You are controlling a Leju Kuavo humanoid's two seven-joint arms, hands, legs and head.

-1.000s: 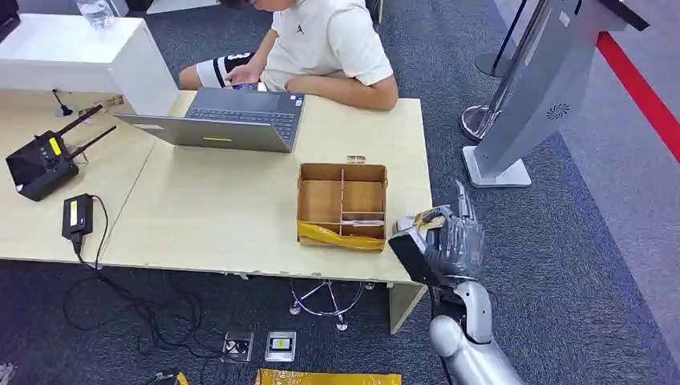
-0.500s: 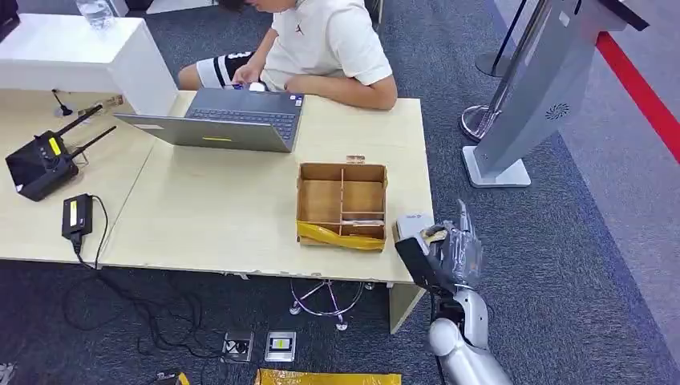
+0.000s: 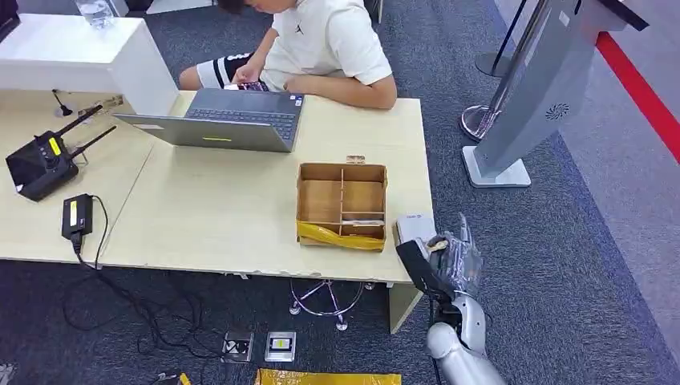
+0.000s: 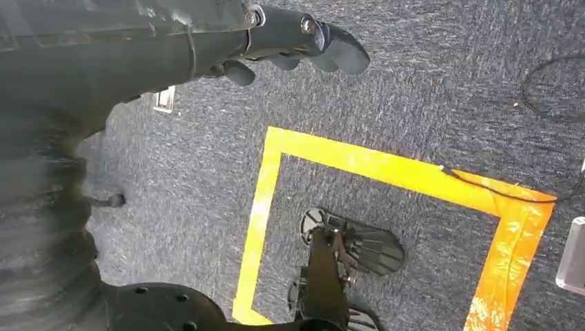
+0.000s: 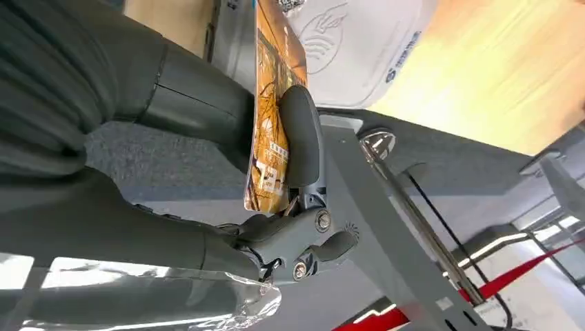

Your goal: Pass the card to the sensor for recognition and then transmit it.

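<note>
Seemingly mid-task, the right hand (image 3: 451, 258) pinches the card (image 5: 270, 117) just beside the white sensor (image 3: 414, 225); handover remains.

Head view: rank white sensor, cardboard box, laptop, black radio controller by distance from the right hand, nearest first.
From the right hand:
1. White sensor, table corner beside the hand.
2. Cardboard box, next along the table.
3. Laptop, table's far side.
4. Black radio controller, opposite table end.

Lower right of head view: sensor (image 3: 414, 226) on table (image 3: 224, 216) corner, right of divided box (image 3: 342, 205); right hand (image 3: 451, 258) with card (image 3: 435, 243) just below-right of it.
</note>
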